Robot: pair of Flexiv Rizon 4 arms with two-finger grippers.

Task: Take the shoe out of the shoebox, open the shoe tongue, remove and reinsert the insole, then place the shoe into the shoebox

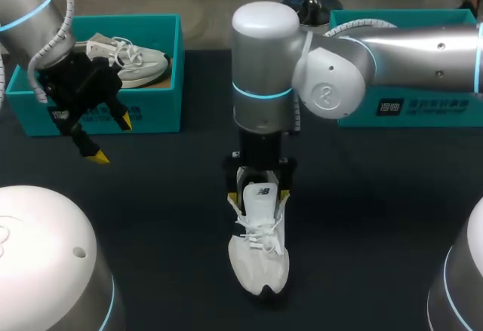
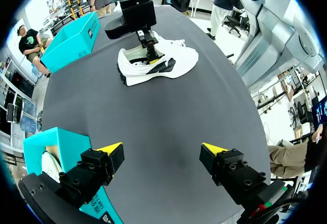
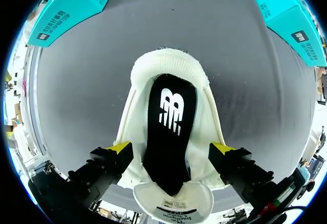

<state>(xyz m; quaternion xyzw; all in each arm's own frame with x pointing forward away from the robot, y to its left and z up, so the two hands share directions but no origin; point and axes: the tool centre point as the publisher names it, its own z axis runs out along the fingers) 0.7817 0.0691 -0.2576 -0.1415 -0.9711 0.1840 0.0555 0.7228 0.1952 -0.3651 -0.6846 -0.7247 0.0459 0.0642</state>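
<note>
A white shoe [image 1: 259,259] stands on the dark table at the middle, toe towards the front edge. My right gripper [image 1: 259,194] hangs straight down over its opening. In the right wrist view the right gripper [image 3: 171,147] is open, one yellow tip at each side of the shoe [image 3: 168,66]. A black insole [image 3: 171,127] with a white logo lies inside, and the tongue [image 3: 173,199] is upright. My left gripper [image 1: 111,139] hovers open and holds nothing in front of the left teal shoebox [image 1: 162,108]. From the left wrist view the shoe [image 2: 168,66] lies far ahead of the left gripper [image 2: 162,150].
A second white shoe [image 1: 132,58] rests in the left shoebox [image 2: 64,145]. Another teal shoebox [image 1: 423,112] stands at the back right, behind my right arm. Both boxes [image 3: 71,2] [image 3: 294,20] lie beyond the shoe's heel.
</note>
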